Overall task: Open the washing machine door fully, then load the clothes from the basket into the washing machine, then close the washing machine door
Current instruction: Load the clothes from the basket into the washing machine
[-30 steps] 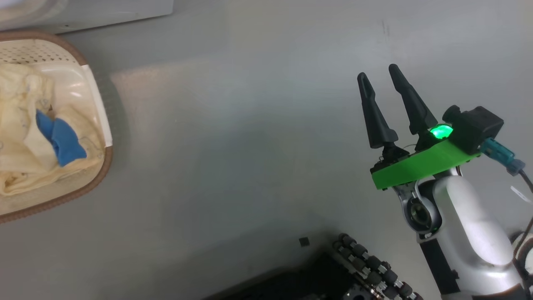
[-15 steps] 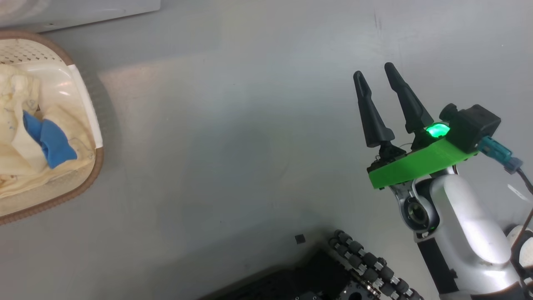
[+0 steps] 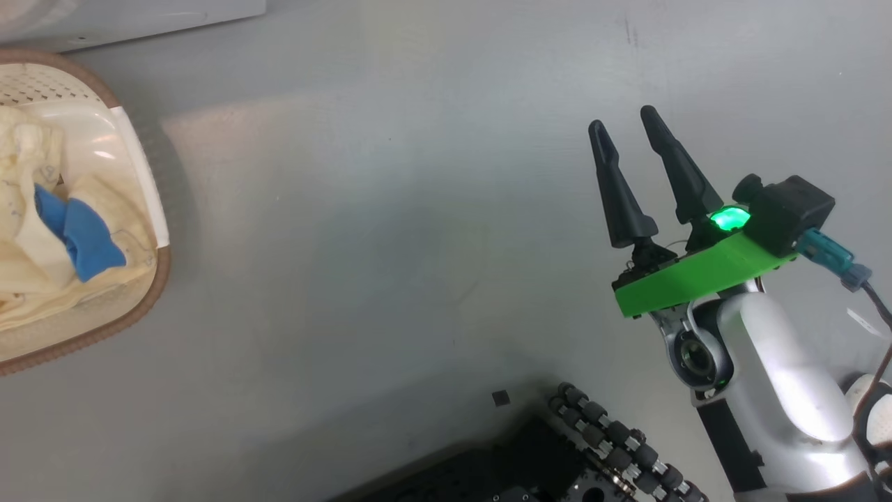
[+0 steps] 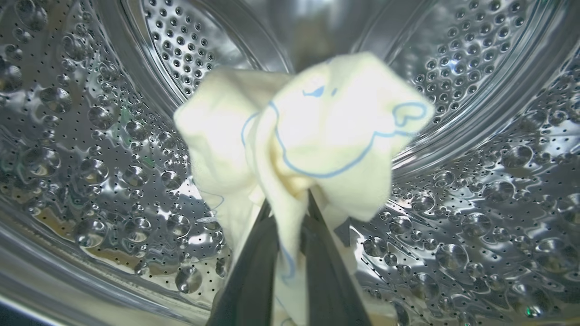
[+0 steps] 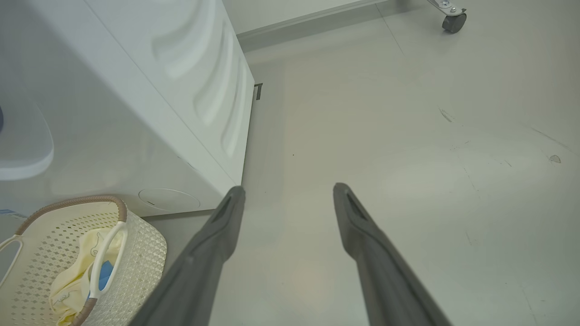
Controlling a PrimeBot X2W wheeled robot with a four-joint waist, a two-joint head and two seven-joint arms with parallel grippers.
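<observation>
Left gripper (image 4: 290, 206) pinches a cream garment (image 4: 312, 122) inside the washing machine (image 4: 90, 136); right gripper (image 3: 622, 118) stands spread beside that machine.

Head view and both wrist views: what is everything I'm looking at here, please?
floor: one, grey, underneath everything.
basket: one, cream, brown rim, on the floor.
clothes: pile, count unclear, pale yellow with blue, in the basket.
washing machine: one, white, beside the basket.
drum: one, shiny steel, holed, inside the washing machine.
garment: one, pale yellow, blue lines, inside the drum.
caster wheel: one, dark, far across the floor.
wheeled base: one, black, below the head camera.
left gripper: one, dark, shut on the garment.
right gripper: one, dark, open above the floor.
</observation>
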